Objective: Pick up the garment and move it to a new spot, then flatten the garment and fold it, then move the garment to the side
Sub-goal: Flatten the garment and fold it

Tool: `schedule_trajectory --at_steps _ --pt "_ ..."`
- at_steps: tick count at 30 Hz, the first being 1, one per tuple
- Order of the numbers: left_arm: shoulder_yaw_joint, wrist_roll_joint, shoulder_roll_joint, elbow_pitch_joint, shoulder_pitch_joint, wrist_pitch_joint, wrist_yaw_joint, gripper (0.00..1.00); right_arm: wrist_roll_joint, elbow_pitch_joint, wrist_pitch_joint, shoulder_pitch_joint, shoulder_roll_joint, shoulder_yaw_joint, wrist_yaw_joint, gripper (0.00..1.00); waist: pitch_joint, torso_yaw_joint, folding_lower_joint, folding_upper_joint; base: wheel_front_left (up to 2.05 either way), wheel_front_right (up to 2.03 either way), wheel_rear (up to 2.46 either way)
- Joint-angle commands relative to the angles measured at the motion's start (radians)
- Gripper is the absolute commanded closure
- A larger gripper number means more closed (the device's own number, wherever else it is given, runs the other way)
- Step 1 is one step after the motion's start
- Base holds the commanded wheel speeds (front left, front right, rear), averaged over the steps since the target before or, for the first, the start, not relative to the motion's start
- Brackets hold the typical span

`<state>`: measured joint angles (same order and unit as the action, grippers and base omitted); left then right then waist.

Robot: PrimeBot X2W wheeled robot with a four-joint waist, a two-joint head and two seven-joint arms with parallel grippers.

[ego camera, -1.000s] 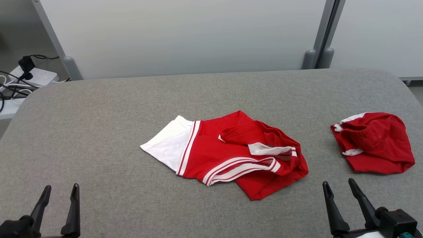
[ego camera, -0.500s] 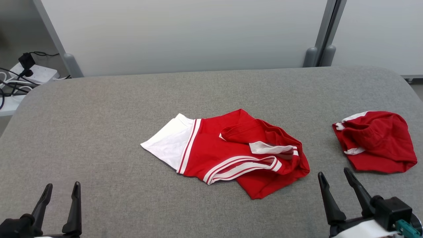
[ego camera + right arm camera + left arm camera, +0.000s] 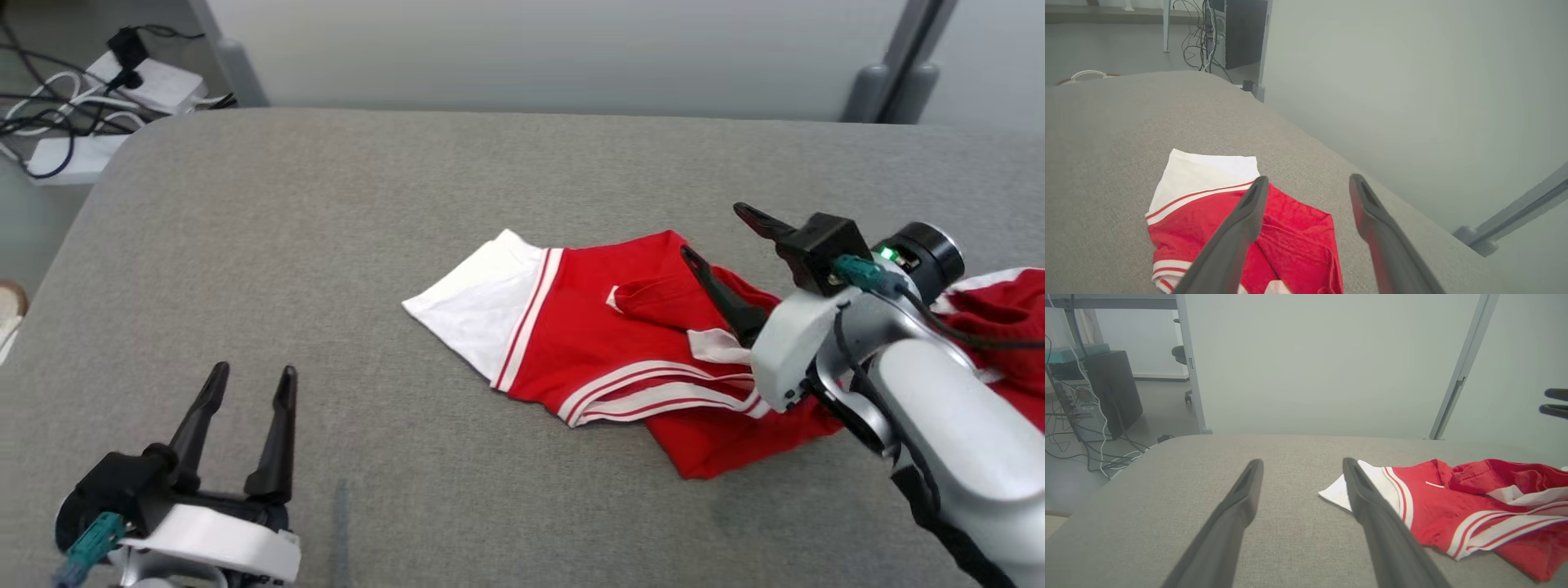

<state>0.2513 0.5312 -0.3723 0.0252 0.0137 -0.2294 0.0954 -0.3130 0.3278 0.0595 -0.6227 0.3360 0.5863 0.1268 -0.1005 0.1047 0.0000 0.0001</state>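
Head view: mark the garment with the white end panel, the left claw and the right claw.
garment (image 3: 604, 359), head view, on its red middle panel.
left claw (image 3: 254, 370), head view, midway between its two fingertips.
right claw (image 3: 709, 229), head view, midway between its two fingertips.

Rumpled red garment (image 3: 620, 359) (white-trimmed) on grey table (image 3: 326, 245)

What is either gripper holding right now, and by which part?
Nothing is held. The right gripper hovers open over the red and white garment with nothing between its fingers. The left gripper is open over the grey table.
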Motion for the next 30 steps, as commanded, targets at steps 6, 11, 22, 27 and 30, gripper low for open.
schedule_trajectory --at_steps 6,11,22,27,30 --pt "0.037 -0.032 0.040 0.042 0.155 -0.017 -0.057 0.00 -0.160 0.157 0.119 -0.204 0.095 0.283 0.004 0.00 -0.074 0.177 0.0000 -0.0001 0.00 0.00 0.00" --pt "0.065 -0.043 0.089 0.104 0.209 -0.026 -0.092 0.00 -0.295 0.217 0.244 -0.290 0.178 0.483 0.004 0.00 -0.098 0.252 0.0000 -0.0001 0.00 0.00 0.00" --pt "0.012 -0.083 0.154 0.156 0.236 -0.032 -0.145 0.00 -0.475 0.299 0.291 -0.402 0.239 0.601 0.004 1.00 -0.129 0.256 0.0000 -0.0001 0.00 0.00 0.00" --pt "-0.021 -0.113 0.170 0.153 0.236 -0.032 -0.167 0.00 -0.539 0.323 0.202 -0.408 0.262 0.530 0.004 1.00 -0.137 0.218 0.0000 -0.0001 0.00 0.00 0.00" --pt "-0.033 -0.130 0.176 0.151 0.239 -0.032 -0.178 0.00 -0.572 0.358 0.138 -0.397 0.290 0.461 0.004 1.00 -0.144 0.190 0.0000 -0.0001 0.00 0.00 0.00"
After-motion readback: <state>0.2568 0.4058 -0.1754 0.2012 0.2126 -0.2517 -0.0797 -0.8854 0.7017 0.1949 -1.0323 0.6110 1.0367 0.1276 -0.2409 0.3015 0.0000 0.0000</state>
